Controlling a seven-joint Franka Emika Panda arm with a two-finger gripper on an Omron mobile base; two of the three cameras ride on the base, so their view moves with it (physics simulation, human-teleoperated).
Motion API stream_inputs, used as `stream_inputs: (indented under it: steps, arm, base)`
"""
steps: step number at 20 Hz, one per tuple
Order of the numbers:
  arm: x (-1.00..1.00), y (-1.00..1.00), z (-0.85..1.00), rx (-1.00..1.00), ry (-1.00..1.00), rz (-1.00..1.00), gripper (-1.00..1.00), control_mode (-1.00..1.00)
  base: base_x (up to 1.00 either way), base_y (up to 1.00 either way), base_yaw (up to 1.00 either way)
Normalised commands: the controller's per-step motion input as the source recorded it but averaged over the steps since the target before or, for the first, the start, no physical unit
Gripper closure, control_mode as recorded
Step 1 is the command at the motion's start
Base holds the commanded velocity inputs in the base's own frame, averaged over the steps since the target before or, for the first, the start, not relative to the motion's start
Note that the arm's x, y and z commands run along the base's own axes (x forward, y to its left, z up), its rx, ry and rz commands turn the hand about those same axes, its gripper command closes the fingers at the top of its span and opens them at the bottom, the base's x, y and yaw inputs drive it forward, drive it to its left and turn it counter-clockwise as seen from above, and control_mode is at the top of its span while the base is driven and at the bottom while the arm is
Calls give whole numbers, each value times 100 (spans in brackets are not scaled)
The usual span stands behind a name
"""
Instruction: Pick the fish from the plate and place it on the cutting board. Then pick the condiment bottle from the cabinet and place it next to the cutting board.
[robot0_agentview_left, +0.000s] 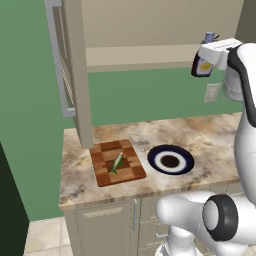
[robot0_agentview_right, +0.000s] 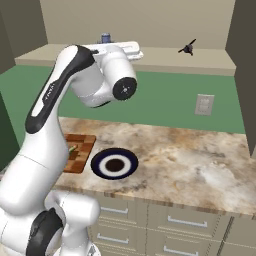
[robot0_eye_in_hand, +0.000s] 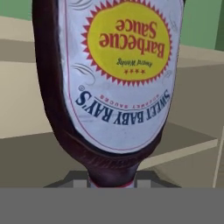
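The condiment bottle (robot0_agentview_left: 202, 65), dark brown with a yellow-and-white label and a pale cap, hangs in front of the cabinet shelf (robot0_agentview_left: 145, 56), off its surface. My gripper (robot0_agentview_left: 206, 50) is shut on its neck. In the hand view the bottle (robot0_eye_in_hand: 113, 87) is close up with its label upside down, and its neck runs down into the gripper (robot0_eye_in_hand: 113, 180). Its cap (robot0_agentview_right: 105, 37) peeks over the hand in the right base view. The green fish (robot0_agentview_left: 117, 163) lies on the checkered cutting board (robot0_agentview_left: 107, 176). Right of the board sits the plate (robot0_agentview_left: 171, 161), with nothing on it.
A small dark spiky object (robot0_agentview_right: 188, 48) sits on the shelf to the right. The cabinet door (robot0_agentview_left: 61, 65) stands open at the left, above the board's far corner. A wall outlet (robot0_agentview_left: 212, 92) is behind the marble counter (robot0_agentview_left: 215, 140); drawers (robot0_agentview_right: 175, 220) lie below.
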Motion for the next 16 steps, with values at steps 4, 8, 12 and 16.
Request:
stream_inputs:
  steps: [4, 8, 12, 16]
  arm:
    - [-38, -20, -42, 0, 1, 0, 100, -100]
    - [-28, -15, -51, 0, 2, 0, 100, -100]
    - [-19, -13, -54, 0, 1, 0, 100, -100]
    - [-11, -10, -52, 0, 0, 0, 100, -100]
  base:
    - [0, 0, 0]
    - [0, 0, 0]
    - [0, 0, 0]
    - [0, 0, 0]
